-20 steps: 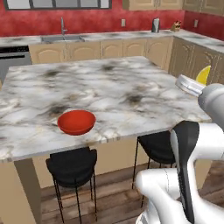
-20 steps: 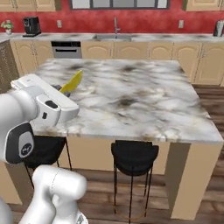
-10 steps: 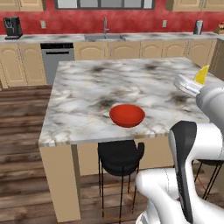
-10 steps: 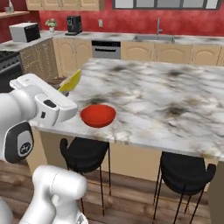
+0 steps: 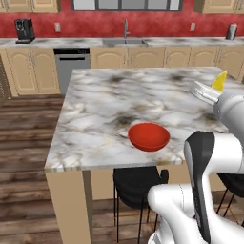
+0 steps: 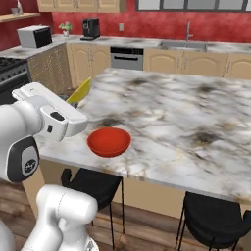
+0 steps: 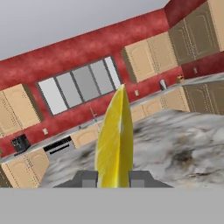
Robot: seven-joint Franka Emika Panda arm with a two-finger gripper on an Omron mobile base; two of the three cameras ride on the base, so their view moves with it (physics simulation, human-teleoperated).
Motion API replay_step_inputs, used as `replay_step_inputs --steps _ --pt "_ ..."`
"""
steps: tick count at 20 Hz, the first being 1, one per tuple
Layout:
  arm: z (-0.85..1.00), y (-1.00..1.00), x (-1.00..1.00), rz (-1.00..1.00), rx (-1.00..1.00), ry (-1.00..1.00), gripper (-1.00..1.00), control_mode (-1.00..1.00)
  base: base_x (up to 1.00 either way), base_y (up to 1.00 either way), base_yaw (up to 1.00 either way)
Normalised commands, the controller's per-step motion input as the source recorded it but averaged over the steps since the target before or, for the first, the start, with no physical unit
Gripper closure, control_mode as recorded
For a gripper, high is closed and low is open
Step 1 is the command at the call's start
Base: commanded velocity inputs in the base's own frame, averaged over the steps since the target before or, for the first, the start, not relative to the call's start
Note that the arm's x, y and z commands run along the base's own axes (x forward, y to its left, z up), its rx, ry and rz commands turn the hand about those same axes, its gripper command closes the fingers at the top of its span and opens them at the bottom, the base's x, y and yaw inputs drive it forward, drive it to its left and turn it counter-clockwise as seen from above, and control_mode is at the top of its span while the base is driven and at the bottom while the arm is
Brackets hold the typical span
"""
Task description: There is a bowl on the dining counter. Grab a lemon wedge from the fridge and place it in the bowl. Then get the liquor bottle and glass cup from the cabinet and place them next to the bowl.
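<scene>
Claw: clamped on lemon wedge, held above the table. Bowl: red, on table below and ahead of claw.

White arm with dark joints bent up and over the near edge of the white-grey veined marble dining counter. Two-finger gripper clamped tight on a tiny yellow lemon wedge, held up well above the marble, tip poking out past the fingers.
</scene>
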Motion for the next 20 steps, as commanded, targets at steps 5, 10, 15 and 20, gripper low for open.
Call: replay_step_inputs --steps 5,10,15,20 --pt "0.0 0.0 0.0 0.0 0.0 0.0 1.0 1.0 0.67 0.0 0.07" --pt "0.0 0.0 0.0 0.0 0.0 0.0 1.0 1.0 0.75 -0.03 0.07" --pt "0.0 0.0 0.0 0.0 0.0 0.0 1.0 1.0 0.81 -0.05 0.08" --pt "0.0 -0.02 0.62 0.02 0.08 0.09 1.0 -1.0 0.16 -0.01 0.01"
